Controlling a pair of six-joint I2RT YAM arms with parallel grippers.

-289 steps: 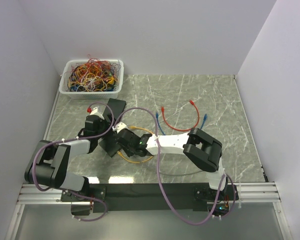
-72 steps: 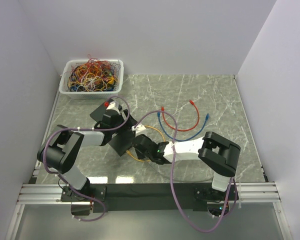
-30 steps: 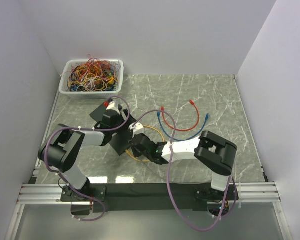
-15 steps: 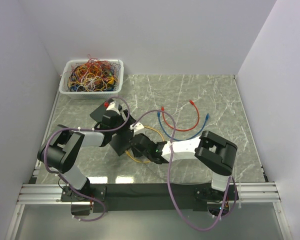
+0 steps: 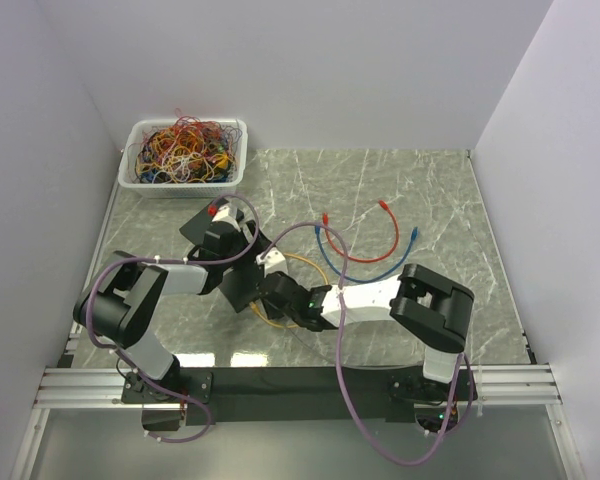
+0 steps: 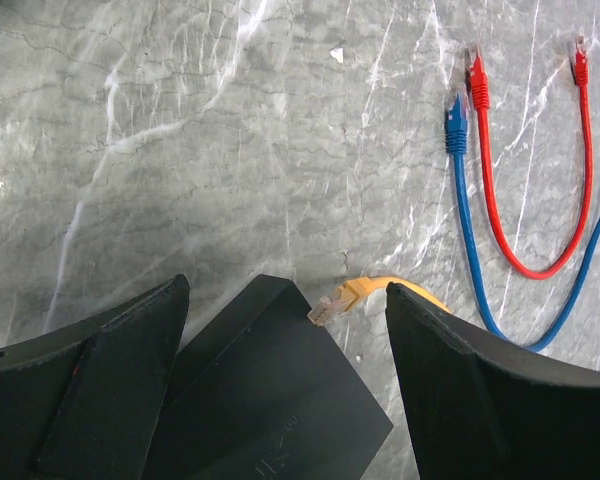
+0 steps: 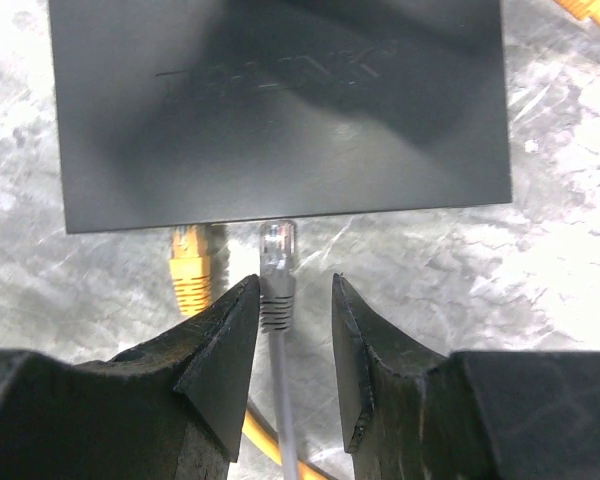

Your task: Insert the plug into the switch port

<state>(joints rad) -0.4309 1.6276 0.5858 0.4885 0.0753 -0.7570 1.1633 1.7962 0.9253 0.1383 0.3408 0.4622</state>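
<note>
Your right fingers (image 7: 210,360) have edged the grey plug (image 7: 277,250) up to the switch (image 7: 280,100) edge. They sit narrow around it, grip uncertain. Your left fingers (image 6: 100,370) straddle the switch, wide. Insertion looks close.

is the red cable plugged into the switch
No: in the left wrist view both ends of the red cable lie free on the marble, well apart from the switch.
</note>
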